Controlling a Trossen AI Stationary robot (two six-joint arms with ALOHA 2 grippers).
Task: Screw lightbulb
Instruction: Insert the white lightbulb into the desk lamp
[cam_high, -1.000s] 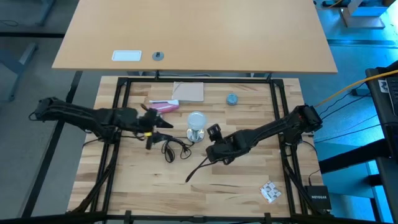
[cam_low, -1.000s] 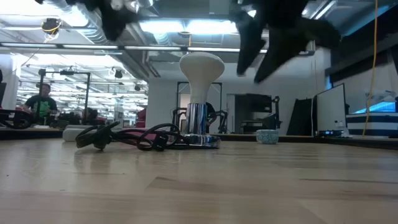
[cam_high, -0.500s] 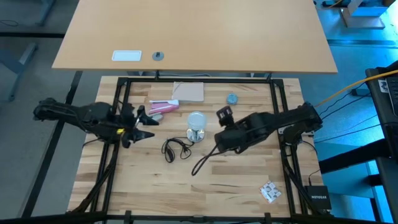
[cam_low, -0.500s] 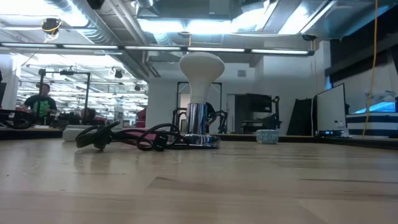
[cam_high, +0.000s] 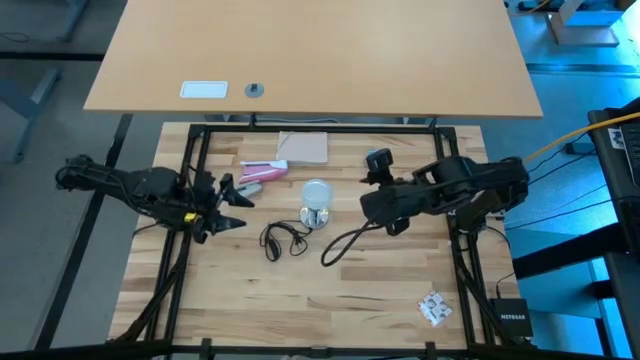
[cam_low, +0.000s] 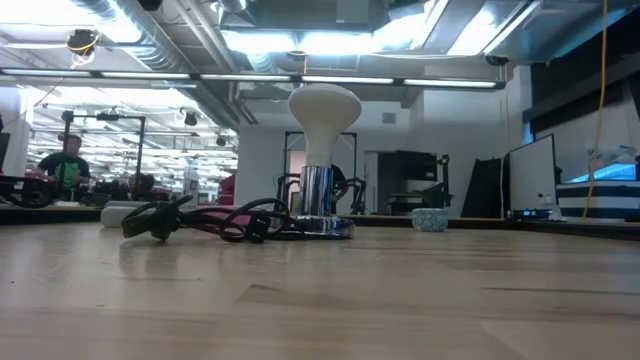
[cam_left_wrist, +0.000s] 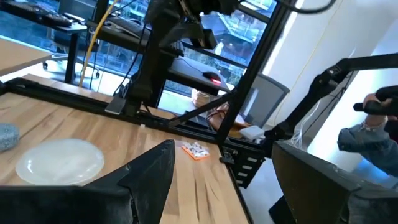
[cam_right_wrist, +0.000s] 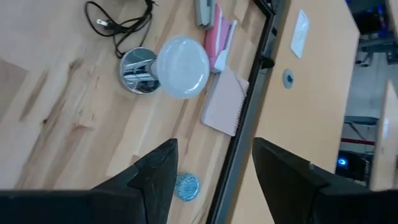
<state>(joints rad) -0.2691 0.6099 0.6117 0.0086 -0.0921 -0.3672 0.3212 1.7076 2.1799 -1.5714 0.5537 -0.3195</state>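
1. High view: lightbulb upright in socket mid-surface.
2. Left end effector left of it, fingers spread, empty.
3. Right end effector right of it, spread, empty.

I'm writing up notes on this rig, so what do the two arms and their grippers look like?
Both arms are dark, nearly black, built of slim jointed segments. The left gripper has two pointed black fingers and small yellow markings on the wrist behind it. The right gripper has broad, flat-sided black fingers, and a black cable loops from the arm above the table.
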